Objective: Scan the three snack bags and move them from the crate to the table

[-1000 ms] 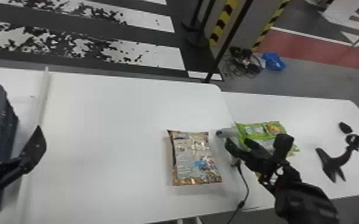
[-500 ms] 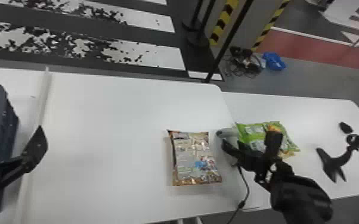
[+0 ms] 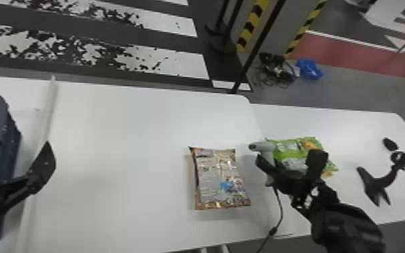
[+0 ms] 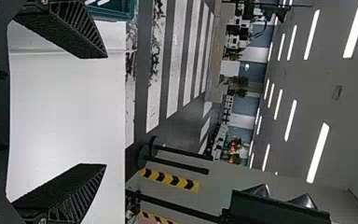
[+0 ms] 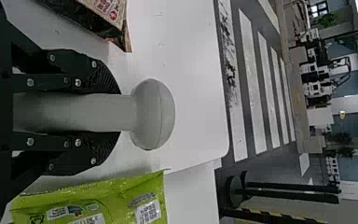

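Note:
In the head view, my right gripper (image 3: 268, 165) is at the seam between the tables, shut on the grey scanner (image 3: 261, 147). The right wrist view has the right gripper (image 5: 114, 112) around the handle, the scanner's rounded head (image 5: 154, 114) beyond its fingertips. A brown snack bag (image 3: 219, 178) lies flat left of it. Green snack packaging (image 3: 287, 153) lies on the right table, partly behind the gripper; whether one or two bags, I cannot tell. My left gripper (image 3: 16, 153) stands open beside the dark crate (image 3: 11, 148); the left wrist view also has the left gripper (image 4: 106, 112) open.
A raised white strip (image 3: 45, 117) runs between the crate and the main white table (image 3: 117, 151). The scanner's cable (image 3: 281, 210) hangs over the front edge. A black stand (image 3: 381, 183) and a small dark object (image 3: 390, 144) lie at the far right.
The right gripper and the scanner have shifted and turned slightly, the wrist moving a little to the right. The left arm and the bags have stayed nearly where they were.

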`<state>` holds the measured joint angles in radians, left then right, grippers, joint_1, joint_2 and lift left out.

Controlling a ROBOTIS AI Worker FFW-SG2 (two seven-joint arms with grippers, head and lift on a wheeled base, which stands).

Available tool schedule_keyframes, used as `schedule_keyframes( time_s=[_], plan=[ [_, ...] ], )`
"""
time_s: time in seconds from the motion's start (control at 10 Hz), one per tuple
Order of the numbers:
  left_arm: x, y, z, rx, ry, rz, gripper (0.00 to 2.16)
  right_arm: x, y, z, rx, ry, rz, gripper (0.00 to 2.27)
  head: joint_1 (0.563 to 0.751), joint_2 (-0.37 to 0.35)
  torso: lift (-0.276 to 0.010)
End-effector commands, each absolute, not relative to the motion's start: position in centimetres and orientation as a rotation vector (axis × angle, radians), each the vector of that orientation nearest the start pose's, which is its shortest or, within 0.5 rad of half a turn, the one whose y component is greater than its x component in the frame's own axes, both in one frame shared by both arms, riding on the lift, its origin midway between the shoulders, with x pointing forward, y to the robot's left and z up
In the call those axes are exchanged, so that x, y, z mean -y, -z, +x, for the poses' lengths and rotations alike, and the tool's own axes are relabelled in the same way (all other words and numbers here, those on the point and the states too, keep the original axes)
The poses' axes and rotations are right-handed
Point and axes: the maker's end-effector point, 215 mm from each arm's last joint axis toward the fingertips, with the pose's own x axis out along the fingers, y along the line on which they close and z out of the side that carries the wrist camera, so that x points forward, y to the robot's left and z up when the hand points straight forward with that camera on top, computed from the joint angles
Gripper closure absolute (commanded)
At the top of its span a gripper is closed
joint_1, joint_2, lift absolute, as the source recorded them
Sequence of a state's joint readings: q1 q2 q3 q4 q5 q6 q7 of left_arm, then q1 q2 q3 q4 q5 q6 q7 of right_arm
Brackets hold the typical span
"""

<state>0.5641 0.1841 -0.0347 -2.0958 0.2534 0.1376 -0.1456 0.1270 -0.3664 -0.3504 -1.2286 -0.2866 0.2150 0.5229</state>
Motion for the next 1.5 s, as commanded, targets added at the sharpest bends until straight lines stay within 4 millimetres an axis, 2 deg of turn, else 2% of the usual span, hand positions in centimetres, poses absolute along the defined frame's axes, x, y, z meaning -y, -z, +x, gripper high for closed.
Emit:
schedule_keyframes(
  time_s=[0.0, 0.1, 0.3, 0.5, 0.7, 0.8, 0.9, 1.2, 1.4],
  plan=[
    [-18.5, 37.9, 41.8, -0.195, 0.27, -0.121, 0.03, 47.4, 51.9, 43.9, -0.481, -0.045, 0.227, 2.24, 0.695, -0.35, -0.062],
    [-18.6, 38.4, 42.1, -0.209, 0.268, -0.119, 0.03, 45.9, 50.5, 42.2, -0.477, -0.036, 0.31, 2.24, 0.695, -0.35, -0.062],
    [-18.0, 40.3, 42.3, -0.239, 0.273, -0.128, 0.03, 41.1, 49.5, 39.6, -0.488, -0.058, 0.44, 2.24, 0.695, -0.35, -0.062],
    [-17.1, 39.9, 43.1, -0.23, 0.288, -0.14, 0.03, 35.6, 47.8, 37.4, -0.513, -0.121, 0.496, 2.24, 0.695, -0.305, -0.062],
    [-16.3, 39.6, 43.5, -0.228, 0.305, -0.141, 0.03, 31.1, 45.8, 36.9, -0.504, -0.179, 0.489, 2.24, 0.695, -0.257, -0.062],
    [-16.3, 39.5, 43.6, -0.226, 0.307, -0.144, 0.03, 29.7, 45.7, 37.0, -0.512, -0.194, 0.475, 2.24, 0.695, -0.229, -0.062],
    [-16.3, 39.5, 43.6, -0.226, 0.309, -0.149, 0.03, 28.2, 46.7, 37.2, -0.534, -0.187, 0.407, 2.24, 0.695, -0.205, -0.062],
    [-16.6, 39.5, 43.8, -0.223, 0.308, -0.159, 0.03, 25.6, 48.9, 37.5, -0.54, -0.07, 0.207, 2.24, 0.695, -0.17, -0.062],
    [-16.6, 39.4, 43.7, -0.223, 0.311, -0.168, 0.03, 24.6, 49.9, 37.1, -0.562, -0.006, 0.098, 2.24, 0.695, -0.138, -0.062]
  ],
)
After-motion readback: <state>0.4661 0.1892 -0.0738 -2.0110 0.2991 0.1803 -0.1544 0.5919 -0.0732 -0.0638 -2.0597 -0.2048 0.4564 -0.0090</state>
